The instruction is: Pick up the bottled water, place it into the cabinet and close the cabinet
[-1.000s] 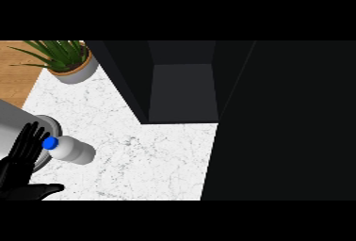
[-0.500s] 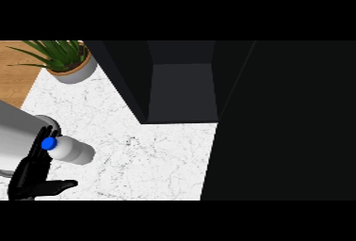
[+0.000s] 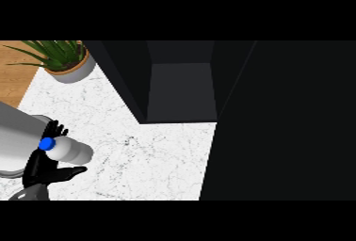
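You have bare white counter (image 3: 139, 155) running from the centre toward 6 o'clock; a hand could pass there freely. At 12 o'clock the dark cabinet (image 3: 181, 89) stands open, its grey interior unobstructed, with its side walls hemming the opening at either flank. A broad black panel (image 3: 285, 122), apparently the cabinet door, blocks everything from 1 to 5 o'clock. At 10 o'clock a potted plant (image 3: 66, 61) stands by the counter's edge. At 8 o'clock the water bottle (image 3: 66, 149) and left hand (image 3: 45, 169) occupy the counter, touching.
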Controlling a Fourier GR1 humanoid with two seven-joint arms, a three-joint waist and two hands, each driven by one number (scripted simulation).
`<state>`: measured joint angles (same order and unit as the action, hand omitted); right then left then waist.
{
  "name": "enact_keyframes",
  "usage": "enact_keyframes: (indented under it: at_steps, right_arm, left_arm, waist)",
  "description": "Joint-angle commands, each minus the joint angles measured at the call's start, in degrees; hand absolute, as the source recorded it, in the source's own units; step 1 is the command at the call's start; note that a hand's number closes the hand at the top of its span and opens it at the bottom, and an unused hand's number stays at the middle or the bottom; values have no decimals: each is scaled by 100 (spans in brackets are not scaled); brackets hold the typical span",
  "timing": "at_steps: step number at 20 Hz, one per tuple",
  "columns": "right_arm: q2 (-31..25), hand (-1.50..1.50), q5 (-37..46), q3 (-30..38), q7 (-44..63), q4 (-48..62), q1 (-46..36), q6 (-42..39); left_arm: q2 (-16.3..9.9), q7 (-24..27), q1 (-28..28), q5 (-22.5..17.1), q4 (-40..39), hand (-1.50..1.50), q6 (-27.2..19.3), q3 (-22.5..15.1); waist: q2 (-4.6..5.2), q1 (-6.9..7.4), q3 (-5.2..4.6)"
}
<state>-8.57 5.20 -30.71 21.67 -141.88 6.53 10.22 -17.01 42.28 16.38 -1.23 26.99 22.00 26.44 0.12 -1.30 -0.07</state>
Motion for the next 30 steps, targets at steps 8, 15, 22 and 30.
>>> enact_keyframes:
  at_steps: [8, 15, 22, 30]
  right_arm:
    - [-338, -150, 339, -76, 29, -676, 254, 54]
    - [-329, -150, 454, -386, 117, -539, 190, 242]
    - [-363, -150, 472, -391, 373, -723, 133, 423]
    - [-486, -150, -142, 184, -67, -427, 177, 263]
  left_arm:
    - [114, 632, 663, -32, -908, 150, 220, -40]
    - [92, 1582, 530, 732, -459, 150, -483, -711]
    - [1548, 1667, 650, 1159, -12, 150, -2013, -1282]
    - [1693, 891, 910, 249, 750, 150, -1951, -1881]
  waist:
    - [2, -20, -8]
    - [-4, -57, -13]
    - [-44, 34, 2]
    - [-30, 92, 10]
